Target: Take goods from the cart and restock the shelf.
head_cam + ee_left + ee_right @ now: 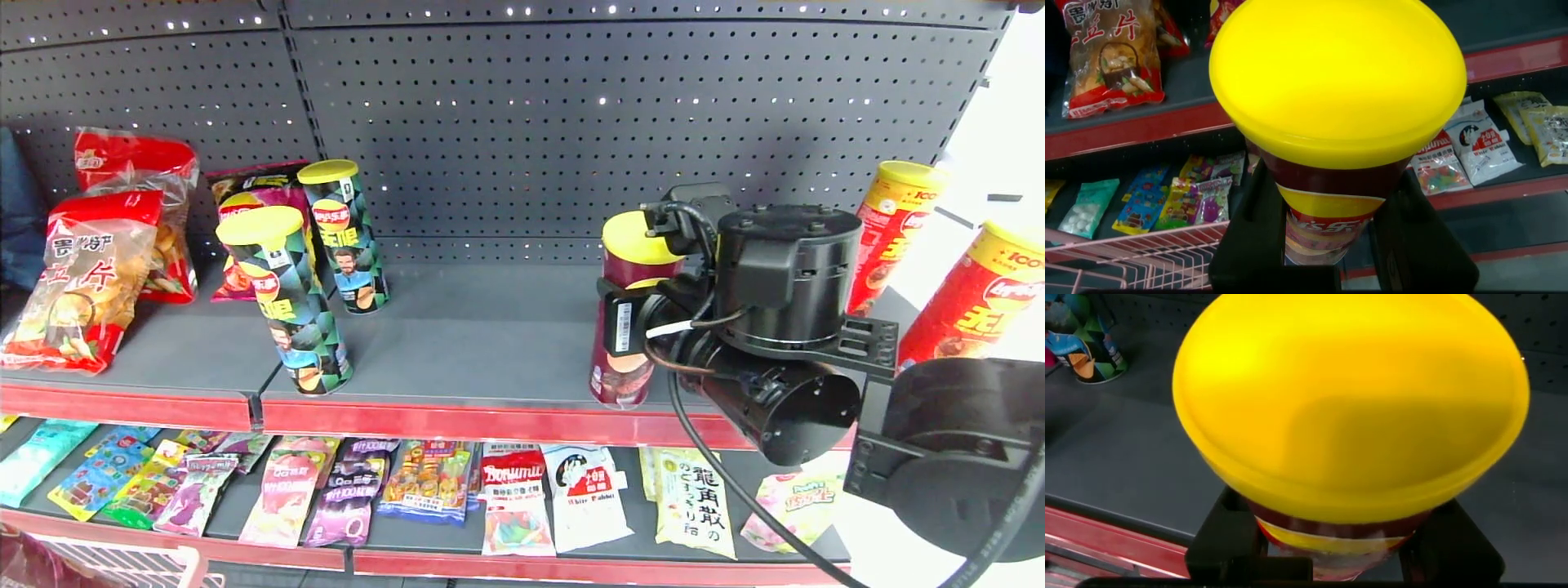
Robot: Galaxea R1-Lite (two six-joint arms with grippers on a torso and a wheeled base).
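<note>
We judge placing underway: dark grey metal shelf ahead, pink wire cart at 7 o'clock. A maroon yellow-lidded cardboard tube stands upright at the shelf's 4 o'clock, clasped by the right gripper — next, release without tipping. The left gripper clasps a second tube.

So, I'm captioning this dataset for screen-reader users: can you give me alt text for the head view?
The robot's right arm holds a maroon chip can with a yellow lid upright at the front of the upper shelf. Two green-patterned cans and red snack bags stand to its left, two red cans to its right.
</note>
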